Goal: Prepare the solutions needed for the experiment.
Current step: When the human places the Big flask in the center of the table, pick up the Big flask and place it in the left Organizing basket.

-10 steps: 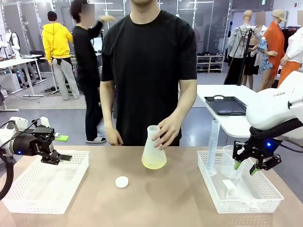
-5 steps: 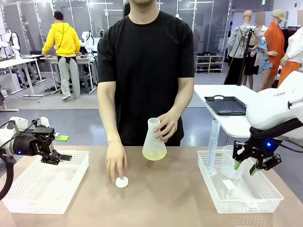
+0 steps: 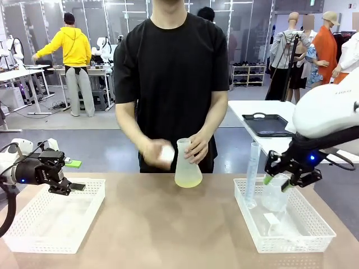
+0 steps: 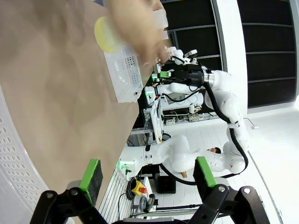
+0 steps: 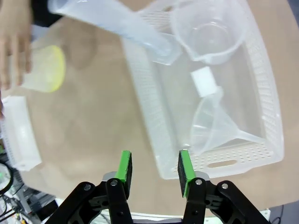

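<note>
At twelve o'clock over the table (image 3: 168, 235), the person's hand (image 3: 197, 150) is holding a conical flask (image 3: 183, 162), the pale yellow solution (image 3: 188, 181) lying in its bottom. Probably light, slippery and spillable, it is asking for a neck grip. The left gripper (image 4: 147, 173) is gaping wide, the right gripper (image 5: 154, 166) narrower, both empty.

Brown table top (image 3: 168, 235). Left basket (image 3: 53, 246), white and perforated, sits at its left end. Right basket (image 3: 291, 245) holds clear plasticware: graduated cylinder (image 3: 252, 171) standing at its left side, beaker (image 5: 210, 28) upright, funnel (image 5: 215, 123) on its side, and a small white block (image 5: 204, 80) between the last two. Behind, a black tray (image 3: 267, 124) on a white table (image 3: 244, 109).
</note>
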